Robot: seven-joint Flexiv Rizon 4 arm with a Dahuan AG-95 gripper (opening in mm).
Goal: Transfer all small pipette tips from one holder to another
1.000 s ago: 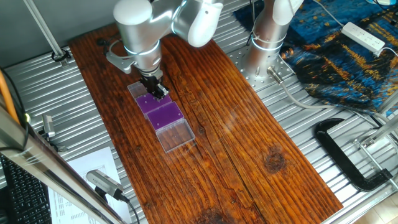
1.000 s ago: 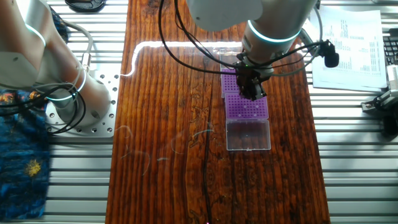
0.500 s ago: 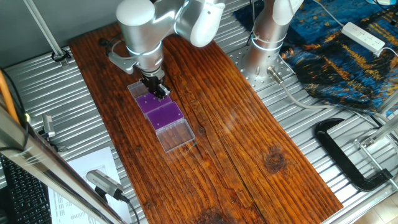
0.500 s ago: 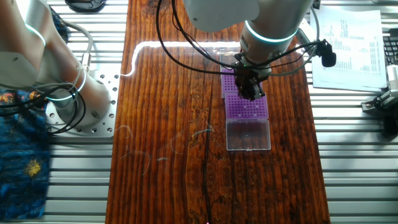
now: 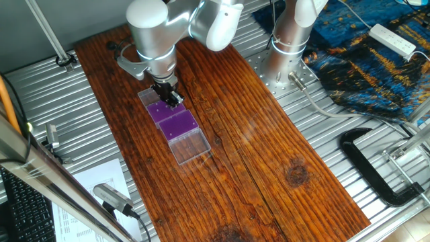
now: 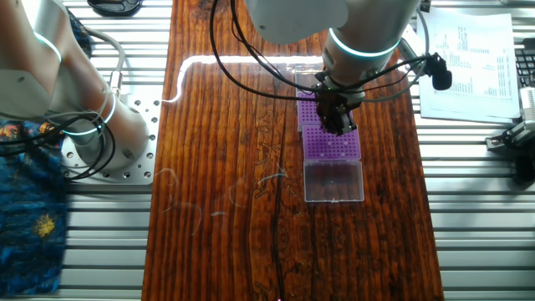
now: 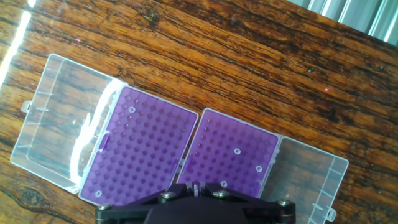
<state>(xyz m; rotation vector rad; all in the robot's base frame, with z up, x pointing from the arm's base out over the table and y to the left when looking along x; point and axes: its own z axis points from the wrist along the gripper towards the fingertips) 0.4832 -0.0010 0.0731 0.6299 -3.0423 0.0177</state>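
Two purple holders lie side by side on the wooden board, each with its clear lid folded open. In the hand view the left holder (image 7: pixel 143 152) carries pale small pipette tips (image 7: pixel 131 109) near its edges. The right holder (image 7: pixel 231 158) carries three more small pipette tips (image 7: pixel 236 150). My gripper (image 7: pixel 196 186) hangs over the seam between the holders, jaws nearly together with a thin whitish tip between them. From the fixed views the gripper (image 5: pixel 173 101) (image 6: pixel 337 125) stands just above the holders (image 5: pixel 180 124) (image 6: pixel 332 144).
Clear lids (image 5: pixel 190 146) (image 6: pixel 305 79) stick out at both ends of the holder pair. Beside the board there are printed papers (image 6: pixel 468 58), a black clamp (image 5: pixel 376 168), the arm's base (image 5: pixel 289 54) and a blue cloth (image 5: pixel 376 54).
The hand shifted a little over the holders between one second and half a second ago. Since then nothing has visibly moved.
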